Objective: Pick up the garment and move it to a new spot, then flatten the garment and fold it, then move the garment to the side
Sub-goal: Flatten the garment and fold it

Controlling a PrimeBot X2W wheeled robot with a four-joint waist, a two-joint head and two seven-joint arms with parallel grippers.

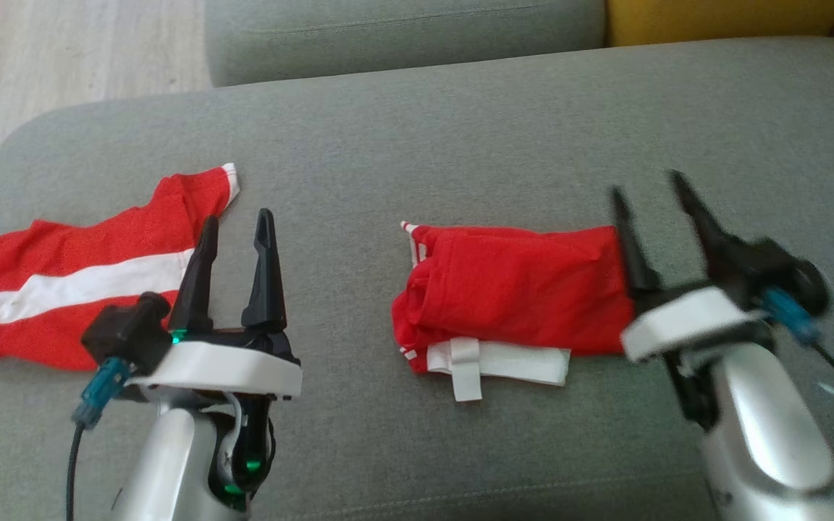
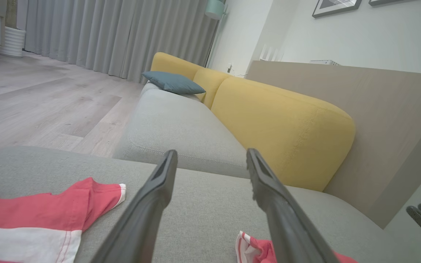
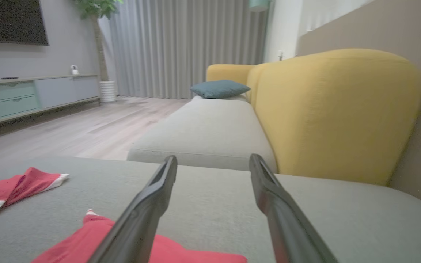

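The folded red garment [image 1: 518,286] lies in the middle of the grey sofa [image 1: 417,123], a bit to the right. It is a neat, thick bundle, with a white strip [image 1: 493,362] poking out on its near edge.

The right tool [image 1: 645,182] is just beside the right end of the bundle. Its two fingers are wide apart and there is nothing between them. I cannot tell if the finger next to the cloth touches it (that part is blurry).

The left tool [image 1: 237,215] is wide open too and holds nothing. It hangs over the right edge of the other red garment [image 1: 62,282]. That one lies spread out on the left side, with a white band across it.

I think the fold is done, so the step in hand is the last one: move the garment to the side. For that, a tool has to go down to the edge of the bundle and pinch all the layers at once. If it grabs just the top layer, the fold may fall open. Then it should lift or slide the bundle gently to a bare bit of sofa, away from the other garment.
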